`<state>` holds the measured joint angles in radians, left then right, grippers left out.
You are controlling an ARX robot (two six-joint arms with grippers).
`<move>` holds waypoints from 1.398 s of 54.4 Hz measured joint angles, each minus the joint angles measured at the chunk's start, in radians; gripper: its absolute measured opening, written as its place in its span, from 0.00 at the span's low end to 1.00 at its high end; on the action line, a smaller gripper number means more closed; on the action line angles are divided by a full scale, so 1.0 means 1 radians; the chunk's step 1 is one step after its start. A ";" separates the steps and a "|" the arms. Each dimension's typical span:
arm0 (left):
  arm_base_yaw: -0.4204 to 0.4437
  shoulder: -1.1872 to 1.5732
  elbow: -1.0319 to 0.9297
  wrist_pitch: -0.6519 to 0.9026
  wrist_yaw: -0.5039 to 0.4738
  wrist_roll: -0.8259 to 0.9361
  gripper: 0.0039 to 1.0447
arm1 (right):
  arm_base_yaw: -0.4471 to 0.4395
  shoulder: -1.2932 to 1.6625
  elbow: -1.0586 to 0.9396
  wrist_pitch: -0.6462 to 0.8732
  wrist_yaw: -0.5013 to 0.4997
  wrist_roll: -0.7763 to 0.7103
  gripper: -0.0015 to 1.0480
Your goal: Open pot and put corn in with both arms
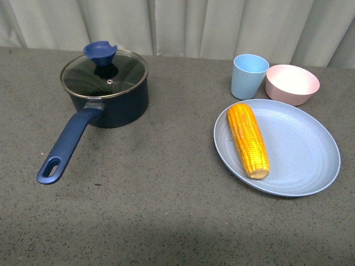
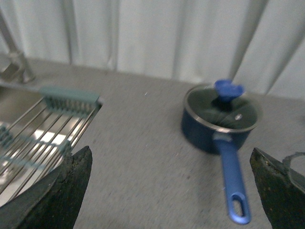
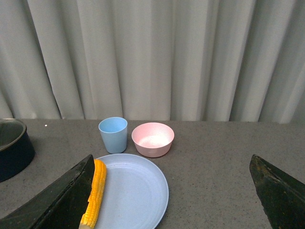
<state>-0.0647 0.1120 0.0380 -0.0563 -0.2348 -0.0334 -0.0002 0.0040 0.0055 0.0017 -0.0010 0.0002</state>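
The navy-blue pot (image 1: 113, 102) stands at the back left of the table, with a glass lid (image 1: 104, 74) and a blue knob (image 1: 100, 53) on it. Its long handle (image 1: 65, 145) points toward the front left. The corn (image 1: 248, 139) lies on a light-blue plate (image 1: 299, 149) at the right. Neither gripper shows in the front view. My left gripper (image 2: 174, 191) is open, well back from the pot (image 2: 209, 131), with nothing between its fingers. My right gripper (image 3: 174, 195) is open above the table, with the corn (image 3: 94, 193) by one finger.
A light-blue cup (image 1: 248, 76) and a pink bowl (image 1: 292, 84) stand behind the plate. A metal wire rack (image 2: 33, 138) with a sink edge lies beside the left gripper. A pale curtain hangs behind the table.
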 joint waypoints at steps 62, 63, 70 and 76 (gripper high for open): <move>-0.177 2.021 1.007 0.880 0.032 -0.044 0.94 | 0.000 0.000 0.000 0.000 0.000 0.000 0.91; -0.175 2.032 1.017 0.875 0.031 -0.044 0.94 | 0.000 0.000 0.000 0.000 0.000 0.000 0.91; -0.167 2.084 1.064 0.849 0.033 -0.042 0.94 | 0.000 0.000 0.000 0.000 0.000 0.000 0.91; -0.159 2.116 1.099 0.835 0.033 -0.039 0.94 | 0.000 0.000 0.000 0.000 0.000 0.000 0.91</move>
<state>-0.2234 2.2280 1.1366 0.7784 -0.2016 -0.0727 -0.0002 0.0040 0.0055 0.0013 -0.0013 0.0002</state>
